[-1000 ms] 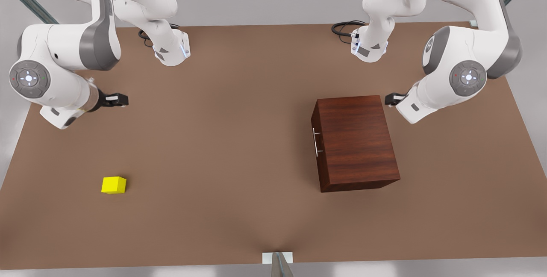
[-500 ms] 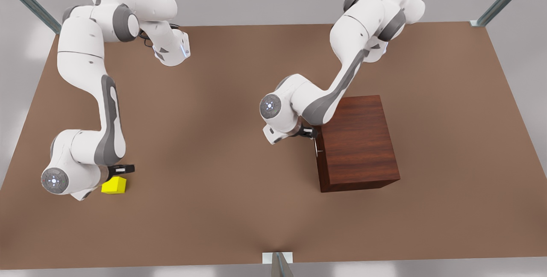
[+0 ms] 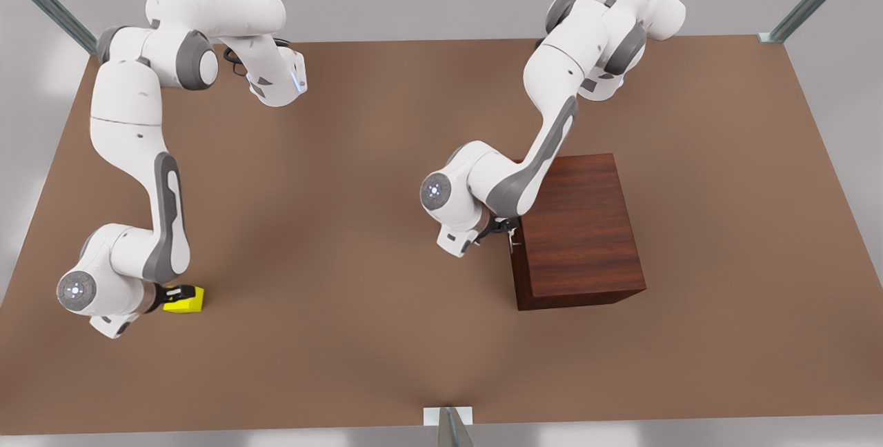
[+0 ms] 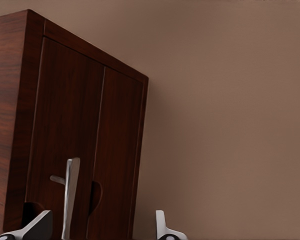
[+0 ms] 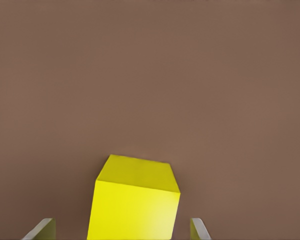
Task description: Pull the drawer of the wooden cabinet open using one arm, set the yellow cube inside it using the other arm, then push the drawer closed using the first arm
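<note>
Front view looks steeply down over the whole bench [image 3: 386, 336]. Left wrist view faces the wooden cabinet [image 4: 80, 130] closely; right wrist view, the yellow cube [image 5: 135, 205].

Dark wooden cabinet [image 3: 576, 230] upright on table, drawer [image 4: 72, 165] closed, yellow cube [image 3: 186, 300] well apart

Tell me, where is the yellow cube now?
The yellow cube lies on the table at the front view's lower left, between the open right gripper's fingers, far from the cabinet.

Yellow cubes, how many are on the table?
1. The yellow cube sits on the table at the front view's left, between the open fingers of the right gripper. None shows near the wooden cabinet.
</note>
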Tool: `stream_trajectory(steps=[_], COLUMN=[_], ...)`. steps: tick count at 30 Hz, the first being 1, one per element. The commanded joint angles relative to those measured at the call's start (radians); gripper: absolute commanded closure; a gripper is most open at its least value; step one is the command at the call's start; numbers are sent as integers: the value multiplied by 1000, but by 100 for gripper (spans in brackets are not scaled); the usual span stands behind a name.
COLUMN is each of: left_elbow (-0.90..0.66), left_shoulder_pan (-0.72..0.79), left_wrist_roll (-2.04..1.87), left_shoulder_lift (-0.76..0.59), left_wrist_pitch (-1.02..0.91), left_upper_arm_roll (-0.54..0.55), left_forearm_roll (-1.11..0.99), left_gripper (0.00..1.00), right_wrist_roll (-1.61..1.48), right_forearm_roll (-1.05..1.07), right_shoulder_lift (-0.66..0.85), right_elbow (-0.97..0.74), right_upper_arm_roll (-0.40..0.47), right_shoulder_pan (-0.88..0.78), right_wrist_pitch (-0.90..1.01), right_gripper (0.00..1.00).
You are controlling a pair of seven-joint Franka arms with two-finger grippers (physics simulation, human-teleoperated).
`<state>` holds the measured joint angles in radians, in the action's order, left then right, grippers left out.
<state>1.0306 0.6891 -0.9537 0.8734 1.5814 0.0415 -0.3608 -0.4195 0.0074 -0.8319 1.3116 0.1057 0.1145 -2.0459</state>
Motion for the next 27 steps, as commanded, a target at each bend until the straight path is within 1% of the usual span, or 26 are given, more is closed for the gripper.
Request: stream_trajectory(steps=[1, 11, 15, 22, 27], left_elbow=[0, 2, -1, -41, -57], left_shoulder_pan=[0, -5, -8, -2, 0], left_wrist_roll=[-310, -309, -301, -298, -300], left_shoulder_lift=[1, 12, 22, 22, 36], left_wrist_pitch=[0, -1, 55, 80, 88], left_upper_arm_roll=[0, 1, 1, 15, 18], left_forearm_roll=[2, 17, 17, 29, 29], left_gripper=[0, 0, 0, 0, 0], right_wrist_roll=[-231, -229, -228, -226, -102], right_forearm_roll=[23, 40, 42, 52, 60], right_shoulder_lift=[-9, -23, -29, -41, -39], right_elbow=[0, 47, 70, 112, 129], right_upper_arm_roll=[0, -1, -3, -3, -1], right_shoulder_pan=[7, 22, 22, 25, 19], right_wrist_pitch=[-91, -120, -137, -184, -206], right_gripper=[0, 0, 0, 0, 0])
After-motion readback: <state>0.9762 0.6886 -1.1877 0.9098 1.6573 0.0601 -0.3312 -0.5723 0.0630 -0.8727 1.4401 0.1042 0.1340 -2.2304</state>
